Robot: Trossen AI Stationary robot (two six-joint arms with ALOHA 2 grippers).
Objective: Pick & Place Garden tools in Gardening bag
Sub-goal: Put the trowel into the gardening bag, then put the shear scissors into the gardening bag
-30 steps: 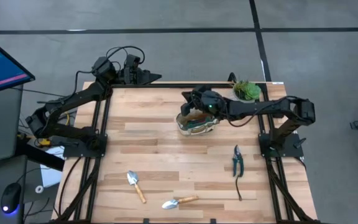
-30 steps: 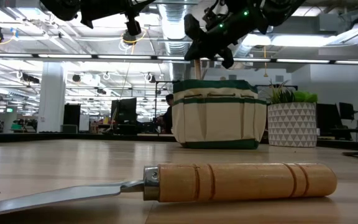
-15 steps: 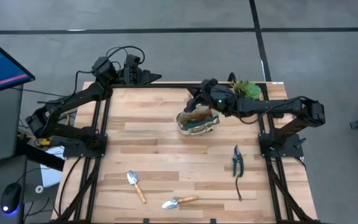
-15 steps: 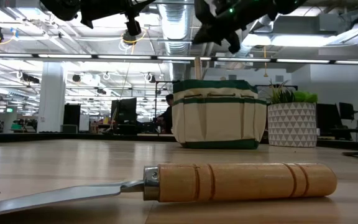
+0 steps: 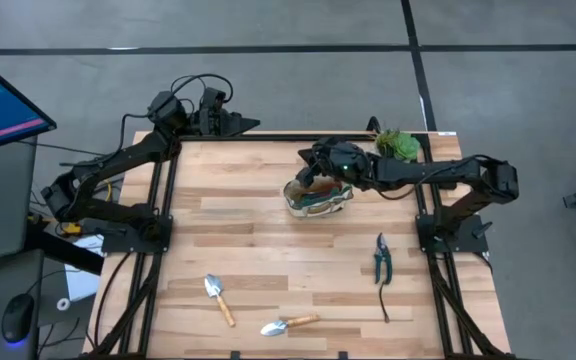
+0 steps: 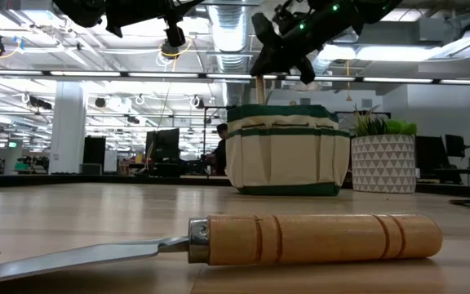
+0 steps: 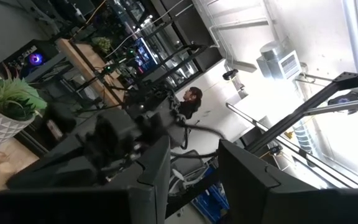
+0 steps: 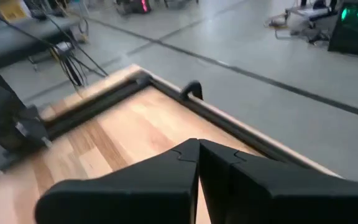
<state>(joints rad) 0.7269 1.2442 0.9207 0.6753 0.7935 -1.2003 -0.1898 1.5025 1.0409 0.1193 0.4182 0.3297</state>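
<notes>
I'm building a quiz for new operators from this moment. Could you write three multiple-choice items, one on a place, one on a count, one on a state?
1. Where is the right pincer?
A. Above the gardening bag
B. Down by the pruning shears
C. Parked at the table's far left corner

2. How many trowels lie on the table?
A. One
B. Two
C. Four

3. How do the right pincer's fingers stand?
A. Wide open
B. Shut on a trowel
C. Shut, holding nothing

Answers:
1. A: the high view shows it over the bag's mouth, and the low view shows it above the bag.
2. B: one trowel and a second trowel lie near the front edge.
3. C: the right wrist view shows the fingers pressed together with nothing between them.
</notes>
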